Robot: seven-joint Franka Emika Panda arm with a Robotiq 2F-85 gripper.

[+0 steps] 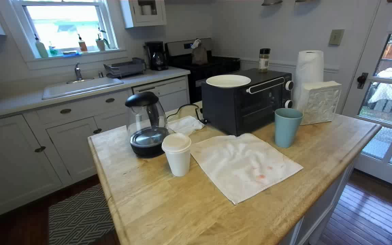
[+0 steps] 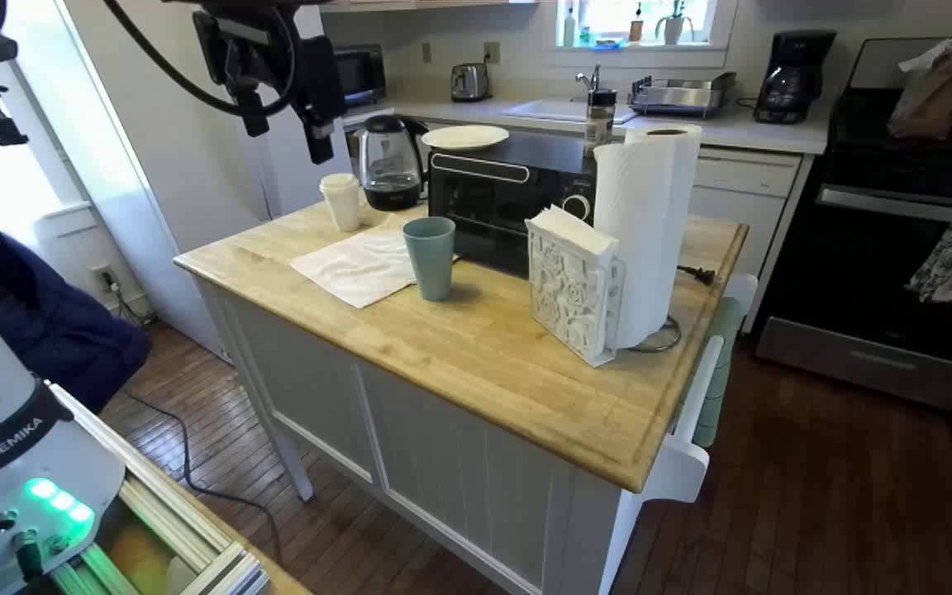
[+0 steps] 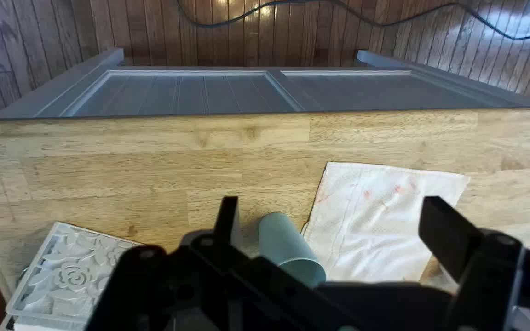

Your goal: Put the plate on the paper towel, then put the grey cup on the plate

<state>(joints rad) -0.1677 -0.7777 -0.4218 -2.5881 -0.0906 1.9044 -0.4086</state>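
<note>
A white plate [image 1: 228, 81] lies on the black toaster oven; it shows there too in an exterior view [image 2: 465, 136] and is out of the wrist view. The white paper towel [image 1: 243, 163] lies spread on the wooden island, with wrinkles and reddish stains; it also shows in the wrist view [image 3: 375, 220]. The grey-blue cup [image 1: 287, 127] stands upright and apart beside the towel; the wrist view shows its open mouth [image 3: 288, 243]. My gripper [image 2: 287, 136] hangs in the air above the island, away from these things. In the wrist view its fingers [image 3: 331, 202] are wide apart with nothing held.
The toaster oven [image 1: 247, 105] carries a spice jar [image 1: 264, 60]. A glass kettle [image 1: 146, 126], a lidded white cup [image 1: 177, 154] and a crumpled napkin [image 1: 185, 125] stand or lie near the towel. A napkin holder [image 2: 571, 281] and paper towel roll [image 2: 645, 231] stand beside the oven.
</note>
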